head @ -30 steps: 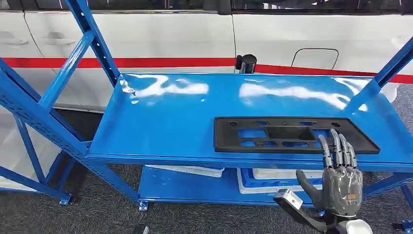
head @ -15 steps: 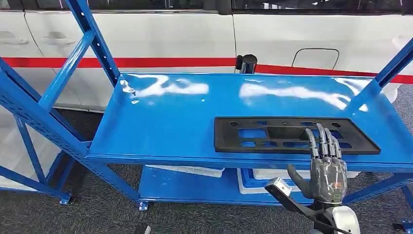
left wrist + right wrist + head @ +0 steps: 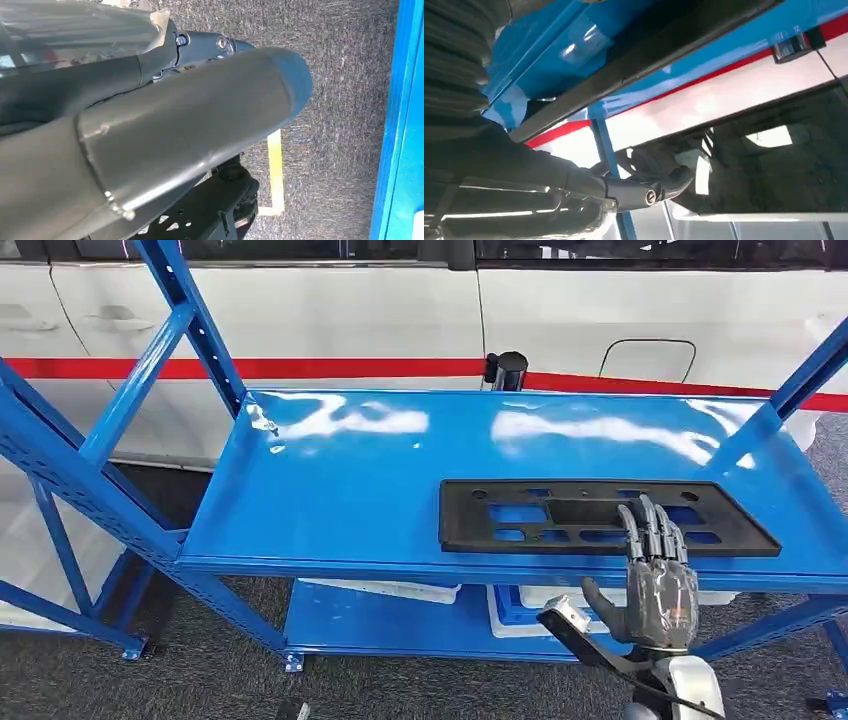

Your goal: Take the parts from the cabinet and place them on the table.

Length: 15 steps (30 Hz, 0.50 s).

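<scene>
Fingers: the right hand (image 3: 658, 592) is being held palm-forward at the shelf's front edge, its fingers (image 3: 648, 528) raised side by side and slightly apart, the thumb stuck out to the side; nothing is being pinched or held.
Contact: the fingertips are being seen over the near edge of the part (image 3: 600, 517); whether they are touching it cannot be told.
Why so held: the hand is judged to be lined up for a reach over the part's near rim, fingers above and thumb kept free for going beneath.
Left hand: the left wrist view is looking down at grey carpet; what the left fingers are doing cannot be told.
Part: a flat black plastic panel with cut-outs is lying on the upper shelf (image 3: 350, 480) of the blue cabinet, towards its right front, long side running along the front edge.
Why so placed: it is judged that lying flat near the front is keeping the panel within reach.
Lower shelf: white trays (image 3: 385, 589) are being stored below.
Behind: a white vehicle (image 3: 330, 310) behind a red barrier belt is standing beyond the cabinet.
Writing: no brand, label or readable text is being shown on any of these.
</scene>
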Each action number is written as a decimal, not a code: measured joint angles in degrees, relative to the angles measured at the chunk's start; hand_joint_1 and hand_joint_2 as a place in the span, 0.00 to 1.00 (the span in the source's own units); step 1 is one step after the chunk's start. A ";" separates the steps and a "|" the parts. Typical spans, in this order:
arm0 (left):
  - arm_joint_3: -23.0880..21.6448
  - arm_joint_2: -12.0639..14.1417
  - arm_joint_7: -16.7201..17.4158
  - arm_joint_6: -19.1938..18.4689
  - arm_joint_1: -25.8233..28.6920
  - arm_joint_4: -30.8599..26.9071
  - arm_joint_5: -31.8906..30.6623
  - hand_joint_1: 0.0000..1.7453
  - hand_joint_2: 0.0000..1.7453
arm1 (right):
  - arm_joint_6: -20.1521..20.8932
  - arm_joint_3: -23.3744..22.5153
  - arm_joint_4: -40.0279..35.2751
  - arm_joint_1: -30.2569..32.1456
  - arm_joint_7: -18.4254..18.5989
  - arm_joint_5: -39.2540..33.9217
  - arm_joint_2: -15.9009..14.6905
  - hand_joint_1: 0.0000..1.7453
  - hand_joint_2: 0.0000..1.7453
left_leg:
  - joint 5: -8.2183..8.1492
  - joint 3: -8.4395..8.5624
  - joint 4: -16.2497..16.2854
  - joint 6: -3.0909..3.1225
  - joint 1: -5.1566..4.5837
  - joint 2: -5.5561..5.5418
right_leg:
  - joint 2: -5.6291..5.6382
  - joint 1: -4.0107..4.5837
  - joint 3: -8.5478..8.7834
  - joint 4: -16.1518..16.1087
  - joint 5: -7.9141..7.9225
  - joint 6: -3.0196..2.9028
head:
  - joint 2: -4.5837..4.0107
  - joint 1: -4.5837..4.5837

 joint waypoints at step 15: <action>-0.44 -0.33 0.79 -0.39 -0.22 0.00 -1.03 0.00 0.00 | 4.20 -1.29 5.47 -5.00 1.86 2.97 4.40 0.00 1.00 | 0.01 0.00 0.00 -0.01 0.00 0.00 | 0.00 0.00 0.00 0.00 0.00 0.00 | 0.00 0.00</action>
